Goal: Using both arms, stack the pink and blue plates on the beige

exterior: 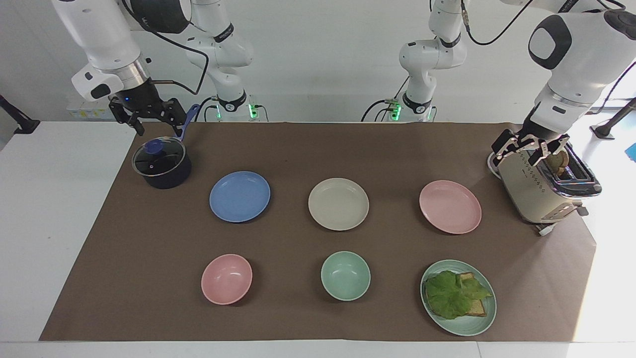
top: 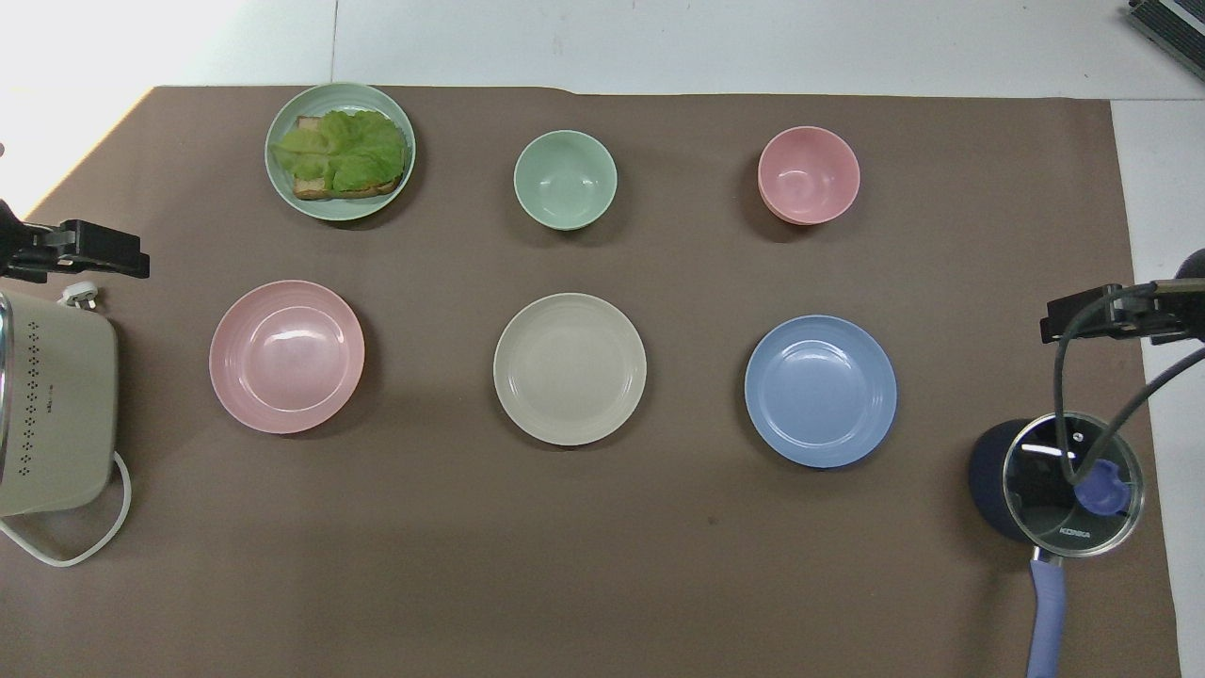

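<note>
While nothing is stacked yet, the task sits at its opening step: three same-size round, shallow plates lie flat in a row across the brown paper table cover, each well apart from the next. Round cream-beige plate in the middle; medium-blue plate beside it toward the right arm's end; pale pink plate toward the left arm's end. Right gripper hangs over the table edge by a dark lidded saucepan, fingers spread, holding nothing. Left gripper hangs over a cream toaster, fingers likewise apart and empty. Next move, as I judge it: each arm travels to its nearer plate, drops low, and pinches a rim. Thin raised lips and smooth surfaces look slippery; a flat-lying plate offers only its edge. Equal diameters should nest neatly.
</note>
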Motion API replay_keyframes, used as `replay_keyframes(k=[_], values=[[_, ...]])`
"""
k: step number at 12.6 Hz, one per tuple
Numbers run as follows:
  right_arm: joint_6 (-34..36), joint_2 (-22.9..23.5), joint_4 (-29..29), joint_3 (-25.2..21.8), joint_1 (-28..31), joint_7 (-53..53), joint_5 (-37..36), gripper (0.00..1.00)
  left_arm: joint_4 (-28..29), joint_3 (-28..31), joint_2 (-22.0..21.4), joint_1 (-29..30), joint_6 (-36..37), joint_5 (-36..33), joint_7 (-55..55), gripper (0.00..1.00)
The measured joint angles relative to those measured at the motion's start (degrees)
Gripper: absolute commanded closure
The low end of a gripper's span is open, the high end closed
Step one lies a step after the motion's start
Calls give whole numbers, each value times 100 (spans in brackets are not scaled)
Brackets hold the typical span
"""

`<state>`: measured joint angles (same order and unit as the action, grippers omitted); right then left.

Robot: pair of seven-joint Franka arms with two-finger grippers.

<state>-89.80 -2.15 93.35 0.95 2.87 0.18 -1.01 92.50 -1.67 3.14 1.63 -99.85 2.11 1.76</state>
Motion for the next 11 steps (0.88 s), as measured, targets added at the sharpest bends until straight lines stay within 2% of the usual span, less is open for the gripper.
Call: replay_keyframes(k=[4,6,9,11], values=[[0,0,0,0,0,0,0,0,100,4,6,17,-20,0,-1,0],[0,0,0,0,0,0,0,0,549,26,36,66,-436,0,-3,0],[0,0,0,0,0,0,0,0,1532,37,168,169,-1561,0,-3,0],[0,0,0,0,0,0,0,0,1776,36,358,173,-1792,0,-35,0]])
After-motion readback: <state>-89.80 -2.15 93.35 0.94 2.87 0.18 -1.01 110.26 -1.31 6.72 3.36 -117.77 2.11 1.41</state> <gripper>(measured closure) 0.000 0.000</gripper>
